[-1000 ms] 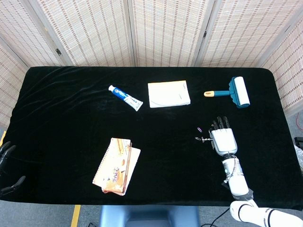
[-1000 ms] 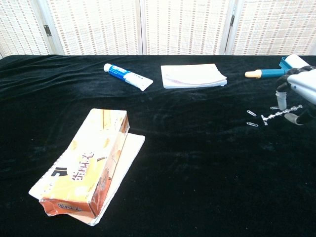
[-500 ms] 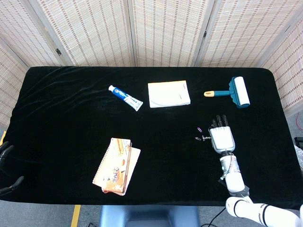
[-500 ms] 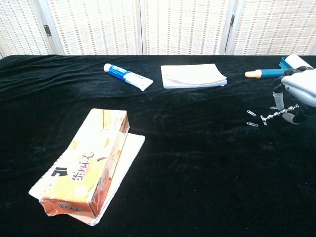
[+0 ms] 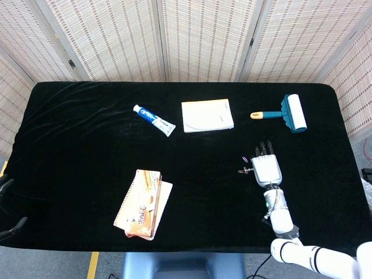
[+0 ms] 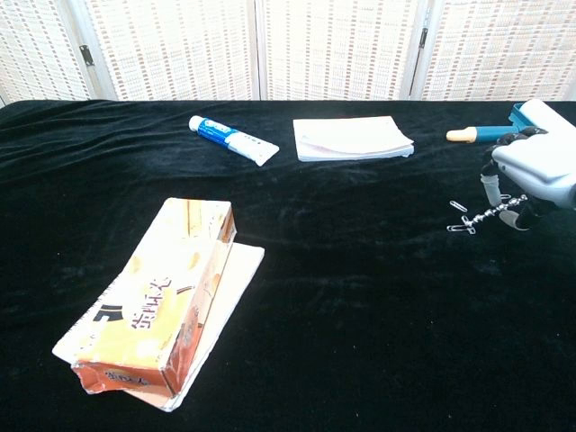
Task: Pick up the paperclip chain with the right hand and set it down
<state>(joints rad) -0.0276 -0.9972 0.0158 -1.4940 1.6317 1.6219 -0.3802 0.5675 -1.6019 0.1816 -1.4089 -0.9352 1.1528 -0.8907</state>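
The paperclip chain (image 6: pixel 481 216) is a short silvery string, pinched at its right end by my right hand (image 6: pixel 531 168). Its left end hangs just over the black cloth near a loose paperclip (image 6: pixel 459 207). In the head view the chain (image 5: pixel 246 170) sticks out to the left of my right hand (image 5: pixel 266 168), which lies palm down with its fingers pointing to the far side. My left hand (image 5: pixel 7 203) shows only as dark fingers at the far left edge, spread apart and holding nothing.
A lint roller (image 5: pixel 288 114) lies far right, a white notepad (image 5: pixel 207 115) at the back centre, a toothpaste tube (image 5: pixel 154 120) to its left. A snack box on a notebook (image 5: pixel 141 204) sits front left. A purple paperclip (image 5: pixel 244 158) lies by the right hand.
My right hand has moved a little to the left, carrying the chain with it. The left hand has barely moved.
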